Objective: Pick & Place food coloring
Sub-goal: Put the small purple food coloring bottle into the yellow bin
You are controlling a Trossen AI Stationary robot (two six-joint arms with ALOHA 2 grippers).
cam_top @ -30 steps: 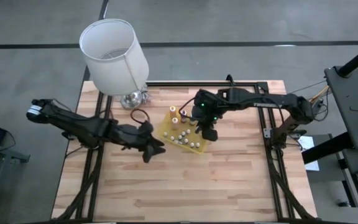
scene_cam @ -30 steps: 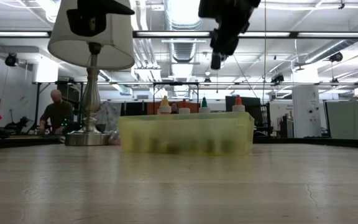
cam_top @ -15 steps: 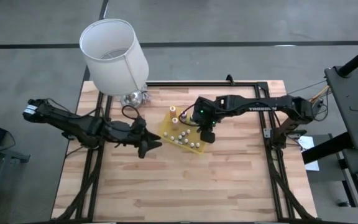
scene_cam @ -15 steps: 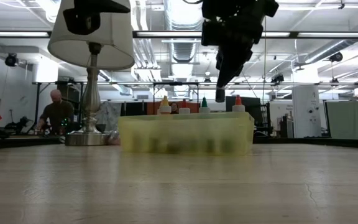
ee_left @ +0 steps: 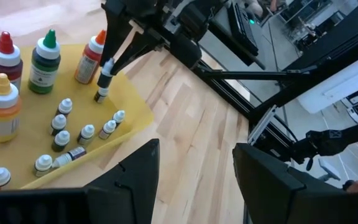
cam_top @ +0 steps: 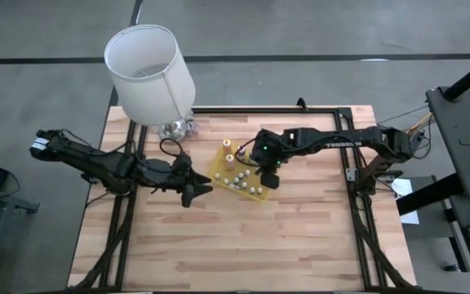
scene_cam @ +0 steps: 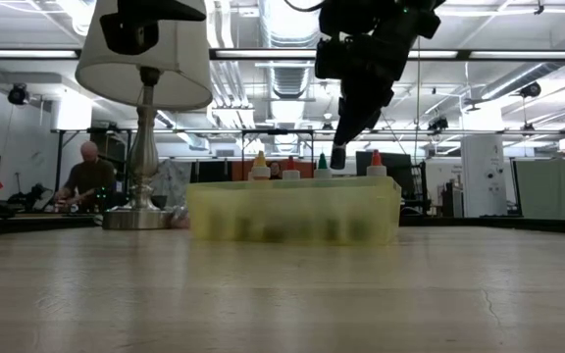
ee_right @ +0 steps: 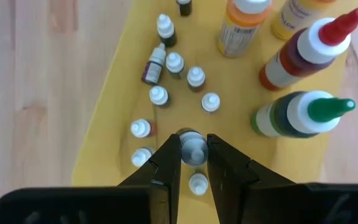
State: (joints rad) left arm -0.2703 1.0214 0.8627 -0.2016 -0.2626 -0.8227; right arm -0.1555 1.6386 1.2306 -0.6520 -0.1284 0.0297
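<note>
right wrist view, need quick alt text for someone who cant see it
The right gripper pinches a tiny white-capped vial above a yellow tray. In the tray are more small vials, one lying on its side, beside four larger squeeze bottles, including the green-tipped and red-tipped ones.

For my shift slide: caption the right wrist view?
Right claw shut on a small vial above the yellow tray of food coloring.

My rig: two dark, jointed arms.
My right arm (cam_top: 333,140) is black with white lettering along its forearm link and small green lights near the wrist; my left arm (cam_top: 104,163) is matte black, pale-capped at its base, with thin black cables looping over it.
</note>
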